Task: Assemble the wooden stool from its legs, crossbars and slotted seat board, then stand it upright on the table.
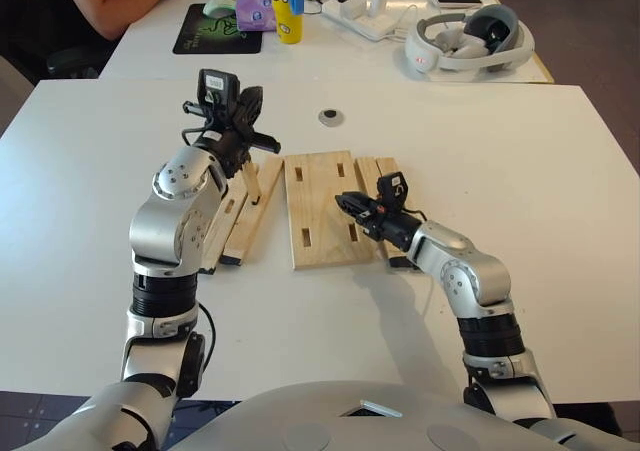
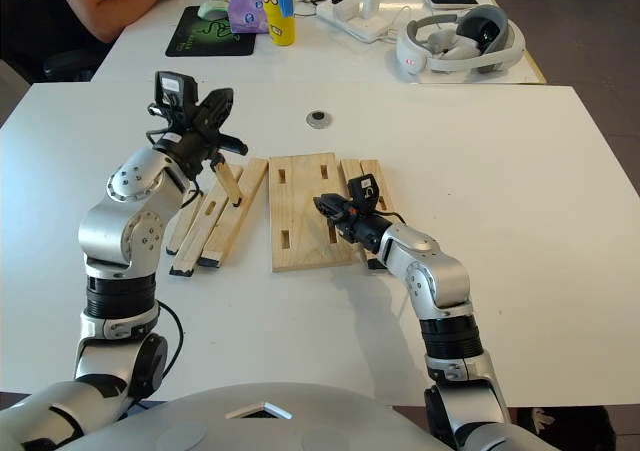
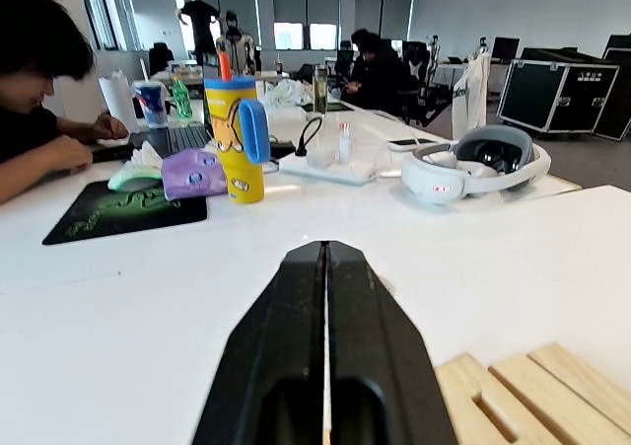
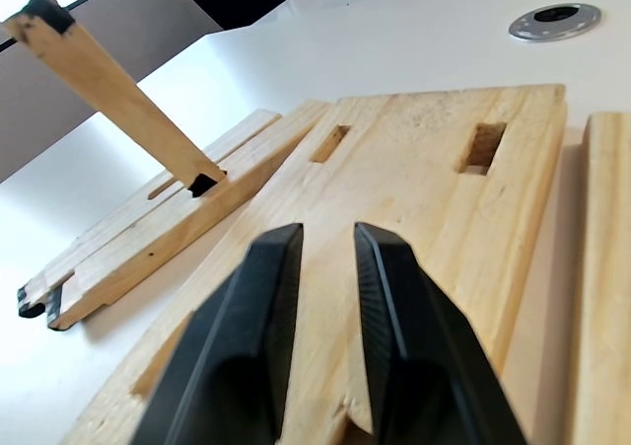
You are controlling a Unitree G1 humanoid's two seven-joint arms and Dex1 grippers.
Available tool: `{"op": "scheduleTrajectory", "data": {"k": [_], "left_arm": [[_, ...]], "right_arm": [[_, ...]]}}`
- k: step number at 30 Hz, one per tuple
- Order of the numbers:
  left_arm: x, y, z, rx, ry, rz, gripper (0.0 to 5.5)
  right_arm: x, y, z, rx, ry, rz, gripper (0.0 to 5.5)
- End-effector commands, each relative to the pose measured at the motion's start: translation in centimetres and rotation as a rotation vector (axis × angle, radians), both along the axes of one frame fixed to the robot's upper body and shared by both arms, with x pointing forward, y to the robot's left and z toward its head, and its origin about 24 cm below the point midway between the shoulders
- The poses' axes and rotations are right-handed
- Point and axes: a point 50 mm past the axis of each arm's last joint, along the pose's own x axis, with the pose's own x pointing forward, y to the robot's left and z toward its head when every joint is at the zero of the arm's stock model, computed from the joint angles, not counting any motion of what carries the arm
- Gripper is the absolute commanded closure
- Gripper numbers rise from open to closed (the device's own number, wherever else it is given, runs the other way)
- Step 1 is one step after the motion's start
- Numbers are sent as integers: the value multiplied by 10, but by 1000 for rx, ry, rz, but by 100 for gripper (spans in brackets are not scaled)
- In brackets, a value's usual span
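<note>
Just under the parted right gripper, the slotted seat board, flat

My right claw, fingers a little apart, hangs low over the seat board. To its right, past the loose slats, the table gives wide open room, and so does the strip nearest me. On my left the flat stack of legs lies close beside the board with a narrow gap between, and a tilted bar rises from it just under my left claw, barring a low sweep there. Beyond the board, a flush metal grommet sits in open tabletop.
</note>
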Motion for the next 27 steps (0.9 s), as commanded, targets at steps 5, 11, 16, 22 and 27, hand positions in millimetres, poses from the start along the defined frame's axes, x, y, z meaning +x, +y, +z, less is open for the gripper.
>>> {"op": "scheduleTrajectory", "data": {"k": [5, 11, 16, 22, 27], "left_arm": [[-15, 77, 38, 10, -132, 301, 432], [-44, 93, -16, 79, 200, 264, 337], [-48, 85, -24, 133, 290, 186, 262], [-61, 66, -46, 306, 529, -75, 173], [-69, 58, -51, 351, 590, -176, 129]], "right_arm": [[-4, -10, -1, -5, -7, -72, 455], [-7, -17, -2, -3, -7, -136, 455], [-8, -24, -3, -7, -3, -186, 455], [-8, -22, 2, -1, -14, -196, 455], [-10, -22, -1, 1, -7, -203, 455]]}}
